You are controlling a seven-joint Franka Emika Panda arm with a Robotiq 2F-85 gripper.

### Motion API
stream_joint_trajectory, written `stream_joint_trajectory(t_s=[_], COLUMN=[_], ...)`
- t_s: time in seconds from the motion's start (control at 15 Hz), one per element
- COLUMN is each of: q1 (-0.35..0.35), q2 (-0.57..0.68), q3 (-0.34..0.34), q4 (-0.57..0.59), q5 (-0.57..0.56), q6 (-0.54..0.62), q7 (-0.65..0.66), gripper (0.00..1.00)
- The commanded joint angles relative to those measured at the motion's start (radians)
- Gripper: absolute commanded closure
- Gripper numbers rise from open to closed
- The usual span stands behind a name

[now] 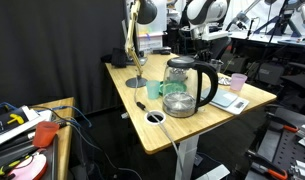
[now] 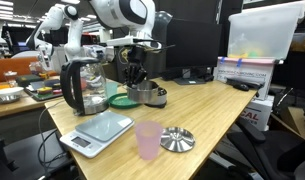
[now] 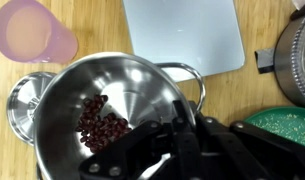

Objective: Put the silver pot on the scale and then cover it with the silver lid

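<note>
In the wrist view, the glass kettle [image 3: 297, 55] is standing at three o'clock of the silver pot [image 3: 112, 75]. The scale [image 3: 184, 35] is lying at one, the pink cup [image 3: 32, 30] at eleven and the silver lid [image 3: 22, 100] at nine. The gripper [image 2: 137, 76] is pinching the pot's rim, jaws narrow.

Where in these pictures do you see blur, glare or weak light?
In the wrist view the gripper is dark and out of focus, while the silver pot shows bright reflections on its inner wall and the scale looks evenly lit. In an exterior view the kettle glints against a dark backdrop. In an exterior view the silver lid catches the light.
</note>
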Motion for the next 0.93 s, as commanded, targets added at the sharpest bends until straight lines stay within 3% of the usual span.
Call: stream_joint_trajectory(t_s=[0.0,0.33,0.4,0.8,0.87], q1=[0.052,0.104,0.1,0.104,0.108], q2=[-0.075,-0.088,-0.057,-0.058,-0.054], q3=[0.0,0.013,0.016,0.013,0.008], q4=[-0.117,-0.18,-0.143,-0.152,-0.156], q5=[-0.044,-0.005,-0.019,-0.018,-0.029], q6=[0.066,0.086,0.056,0.063,0.069], q7=[0.075,0.218,0.18,0.21,0.224], gripper=[0.98,0.98,0.92,0.92,0.98])
